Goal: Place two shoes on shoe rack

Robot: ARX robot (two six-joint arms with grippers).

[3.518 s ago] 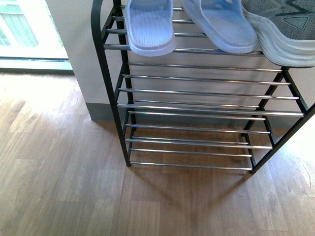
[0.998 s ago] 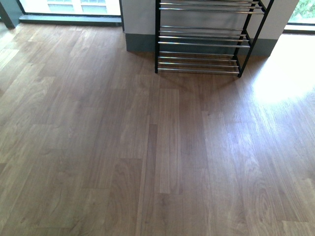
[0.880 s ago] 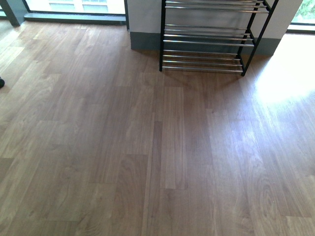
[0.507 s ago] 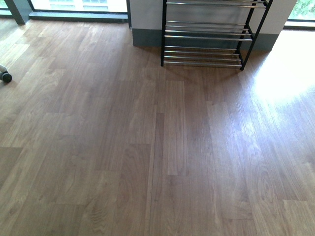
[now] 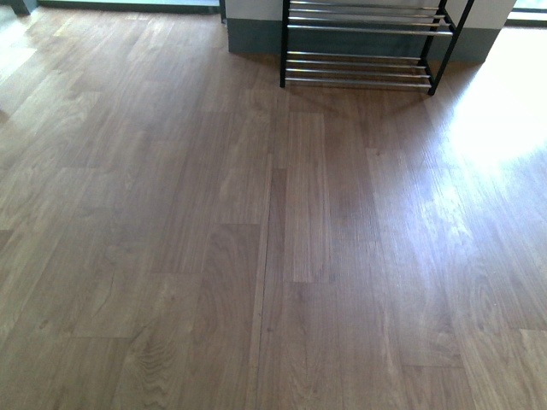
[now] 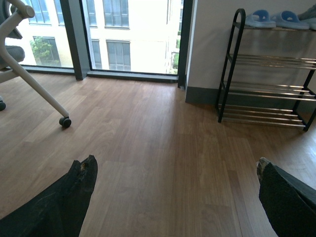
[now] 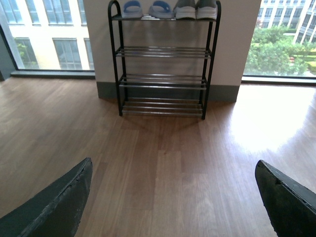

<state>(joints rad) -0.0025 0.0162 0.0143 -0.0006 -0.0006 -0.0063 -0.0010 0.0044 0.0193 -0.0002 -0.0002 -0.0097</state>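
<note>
The black shoe rack (image 7: pixel 163 51) stands against the wall a good way ahead of me. On its top tier sit a pair of pale blue slides (image 7: pixel 160 8) and a pair of grey sneakers (image 7: pixel 206 7), side by side. The left wrist view shows the rack (image 6: pixel 271 60) off to one side with the slides (image 6: pixel 260 19) on top. In the front view only the rack's lowest tiers (image 5: pixel 359 60) show, and no shoes. My left gripper (image 6: pixel 175 163) and right gripper (image 7: pixel 173 165) both hang open over bare wood floor, holding nothing.
An office chair's leg with a caster (image 6: pixel 64 121) stands on the floor in the left wrist view, near tall windows (image 6: pixel 113 29). A grey skirting (image 7: pixel 106 91) runs along the wall behind the rack. Sunlight glares on the floor (image 7: pixel 266 128) beside the rack.
The front view has drawn far back from the rack, which filled the frame earlier and now shows only at the top edge. The caster seen at the left half a second ago is gone.
</note>
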